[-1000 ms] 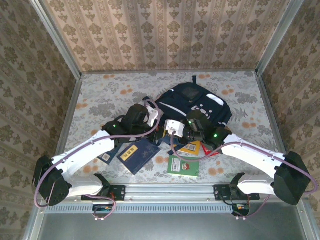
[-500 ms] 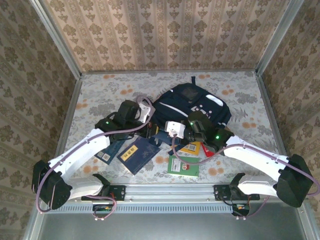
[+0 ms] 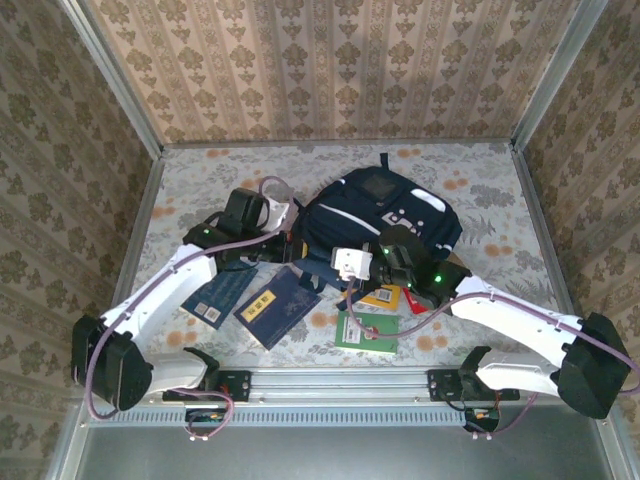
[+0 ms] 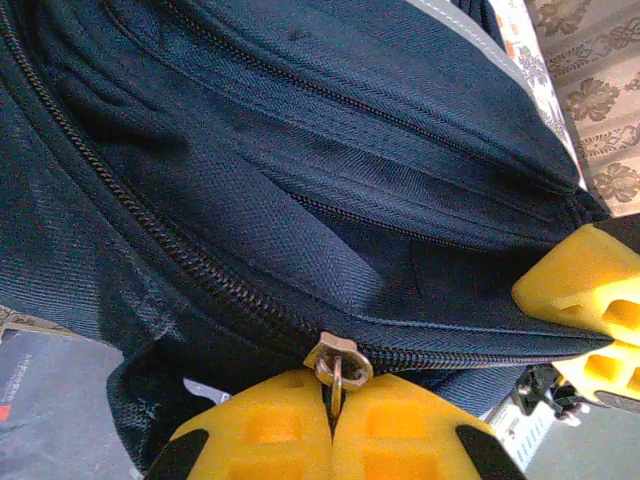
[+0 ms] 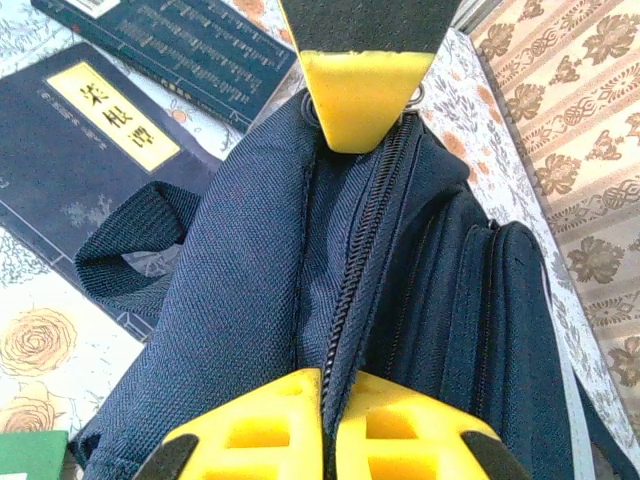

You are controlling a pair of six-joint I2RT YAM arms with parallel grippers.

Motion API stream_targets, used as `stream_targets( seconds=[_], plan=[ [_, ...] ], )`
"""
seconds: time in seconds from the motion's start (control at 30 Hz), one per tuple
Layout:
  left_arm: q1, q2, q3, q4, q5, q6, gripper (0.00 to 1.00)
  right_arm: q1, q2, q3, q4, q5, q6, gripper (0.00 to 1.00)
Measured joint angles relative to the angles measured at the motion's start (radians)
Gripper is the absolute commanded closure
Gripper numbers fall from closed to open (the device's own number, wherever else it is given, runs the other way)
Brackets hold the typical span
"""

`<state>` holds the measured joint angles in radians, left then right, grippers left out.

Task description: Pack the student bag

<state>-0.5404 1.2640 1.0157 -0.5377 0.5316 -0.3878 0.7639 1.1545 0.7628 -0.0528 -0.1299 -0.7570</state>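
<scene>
We hold the metal zip pull (image 4: pixel 338 362) of the student bag (image 4: pixel 300 180) clenched in our left pincer (image 4: pixel 333 400), and the navy fabric rises just beyond the fingertips. Our right pincer (image 5: pixel 328 400) is clamped on the bag's zip seam, facing the left one along the zip. Beyond the right pincer, to its left, a navy book (image 5: pixel 90 150) with a yellow label lies on the flowered tabletop (image 5: pixel 40 340).

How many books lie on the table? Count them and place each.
5: a blue book at left, a navy book beside it, a green book near the front edge, a yellow book just behind that, a red book right of the yellow one, partly under the right arm. Others may hide under the right arm or bag.
</scene>
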Motion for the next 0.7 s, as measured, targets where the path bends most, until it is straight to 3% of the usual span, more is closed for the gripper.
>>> stream_targets(
  seconds=[0.03, 0.07, 0.13, 0.3, 0.37, 0.4, 0.47, 0.6, 0.7],
  plan=[
    [0.002, 0.011, 0.0, 0.006, 0.01, -0.001, 1.0, 0.0, 0.0, -0.005, 0.0, 0.002, -0.001, 0.54],
    [0.005, 0.021, 0.0, 0.013, 0.006, -0.006, 1.0, -0.001, -0.003, -0.01, -0.002, 0.004, -0.002, 0.42],
    [0.015, 0.037, 0.0, 0.03, -0.01, -0.02, 1.0, -0.003, -0.021, -0.024, -0.005, 0.0, 0.006, 0.37],
    [-0.023, 0.049, 0.004, 0.077, -0.038, -0.043, 1.0, -0.008, -0.144, -0.037, 0.001, -0.082, 0.116, 0.35],
    [-0.059, 0.053, 0.011, 0.089, -0.038, -0.05, 1.0, -0.007, -0.203, -0.04, 0.033, -0.101, 0.21, 0.4],
    [-0.077, 0.058, 0.018, 0.094, -0.037, -0.052, 1.0, -0.007, -0.23, -0.041, 0.056, -0.101, 0.273, 0.37],
    [-0.11, 0.071, 0.029, 0.107, -0.037, -0.055, 1.0, -0.007, -0.269, -0.035, 0.071, -0.052, 0.417, 0.33],
    [-0.165, 0.105, 0.044, 0.126, -0.037, -0.057, 1.0, -0.027, -0.253, 0.079, -0.071, 0.063, 0.691, 0.61],
    [-0.193, 0.131, 0.057, 0.126, -0.037, -0.057, 1.0, -0.037, -0.216, 0.163, -0.198, 0.179, 0.848, 0.55]
  ],
)
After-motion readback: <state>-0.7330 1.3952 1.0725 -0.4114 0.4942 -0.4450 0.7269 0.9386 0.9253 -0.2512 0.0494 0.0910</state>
